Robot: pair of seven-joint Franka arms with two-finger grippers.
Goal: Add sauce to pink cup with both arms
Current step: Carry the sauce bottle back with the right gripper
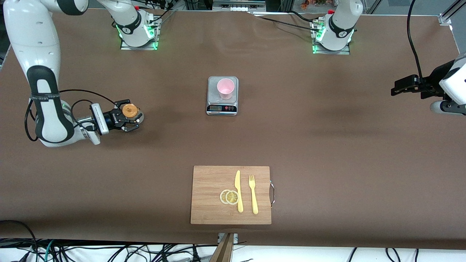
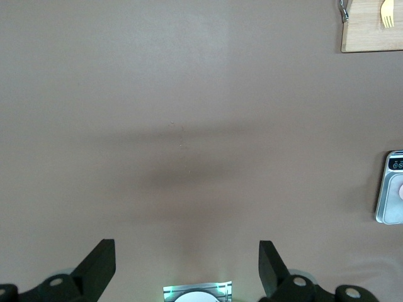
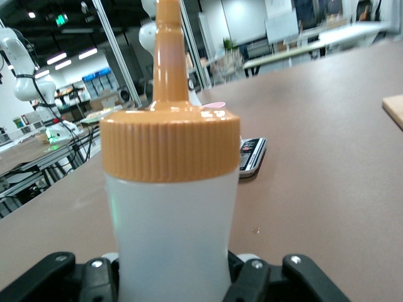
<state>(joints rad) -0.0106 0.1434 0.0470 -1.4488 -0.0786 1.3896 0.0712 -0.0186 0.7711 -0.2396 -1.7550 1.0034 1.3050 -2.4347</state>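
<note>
The sauce bottle is held roughly upright over the brown table, toward the right arm's end and about midway between the edge with the robot bases and the edge nearest the front camera. Its long axis runs nearly vertically: the orange cap sits on top and the nozzle points up at a slight tilt. The right gripper reaches in low and level from the table's end, its black fingers closed against the whitish body near its base, one on each side. The bottle's bottom is hidden by the gripper, so whether it rests fully on the table cannot be told.

The pink cup stands upright, mouth up, on a small kitchen scale near the middle of the table, closer to the bases' edge than to the front camera's edge and well apart from the bottle. In the right wrist view the scale's display end shows just past the cap.

The left gripper hovers high over bare table near the edge at the left arm's end, waiting, with its two fingers spread wide and nothing between them.

A wooden cutting board lies near the front camera's edge, carrying two lemon slices, a yellow knife and a yellow fork lying side by side.
</note>
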